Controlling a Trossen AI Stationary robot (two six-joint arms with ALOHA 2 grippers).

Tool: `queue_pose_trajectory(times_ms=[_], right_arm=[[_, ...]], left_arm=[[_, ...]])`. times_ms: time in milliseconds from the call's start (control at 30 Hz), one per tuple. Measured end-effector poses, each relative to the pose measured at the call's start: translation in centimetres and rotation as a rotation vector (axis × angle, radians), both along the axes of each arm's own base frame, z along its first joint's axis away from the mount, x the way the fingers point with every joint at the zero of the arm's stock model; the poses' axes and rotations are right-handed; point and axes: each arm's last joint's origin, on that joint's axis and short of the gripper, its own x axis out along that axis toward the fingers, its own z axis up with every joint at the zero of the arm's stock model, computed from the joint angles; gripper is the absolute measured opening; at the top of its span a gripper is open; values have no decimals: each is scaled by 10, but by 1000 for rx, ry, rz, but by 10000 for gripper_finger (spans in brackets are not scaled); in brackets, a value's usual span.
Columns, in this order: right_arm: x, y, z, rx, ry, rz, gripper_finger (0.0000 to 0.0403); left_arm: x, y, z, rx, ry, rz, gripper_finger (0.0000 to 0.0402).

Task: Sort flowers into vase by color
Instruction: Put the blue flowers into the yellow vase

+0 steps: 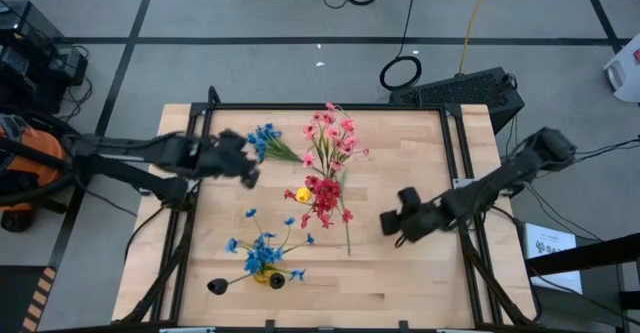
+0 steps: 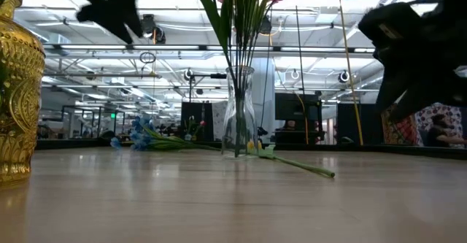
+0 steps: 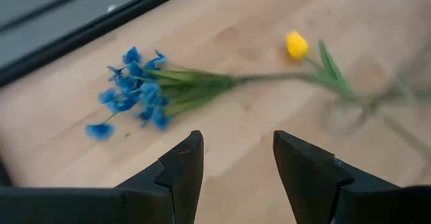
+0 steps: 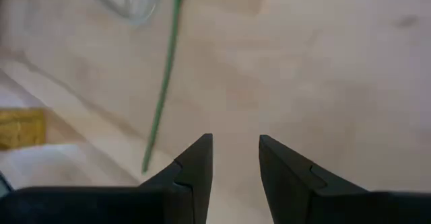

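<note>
Vases: gold vase (image 1: 268,274) holds blue flowers (image 1: 262,248), glass vase (image 2: 239,112) pink flowers (image 1: 330,133).

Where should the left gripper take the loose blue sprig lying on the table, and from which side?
Probably by the bare green stem, not the blossoms: the blue sprig lies flat, so come straight down with the open left gripper, fingers set across the stem.

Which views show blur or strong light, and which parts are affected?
Low view: bright ceiling lights behind, so both arms read dark. Left wrist view: the blue sprig is fairly sharp, the yellow bud soft, the stems beyond smeared. Right wrist view: the green stem and table are blurred.
</note>
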Motion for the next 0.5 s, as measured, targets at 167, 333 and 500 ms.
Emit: queue_pose_trajectory(times_ms=[167, 333, 500], right_arm=[[-28, -34, 4, -27, -55, -28, 111], [-42, -60, 15, -170, -38, 46, 111], [-49, -88, 18, -257, 40, 60, 111]], left_arm=[[41, 38, -13, -101, -102, 136, 185], [67, 68, -34, -216, -149, 257, 185], [77, 81, -52, -295, -126, 370, 185]])
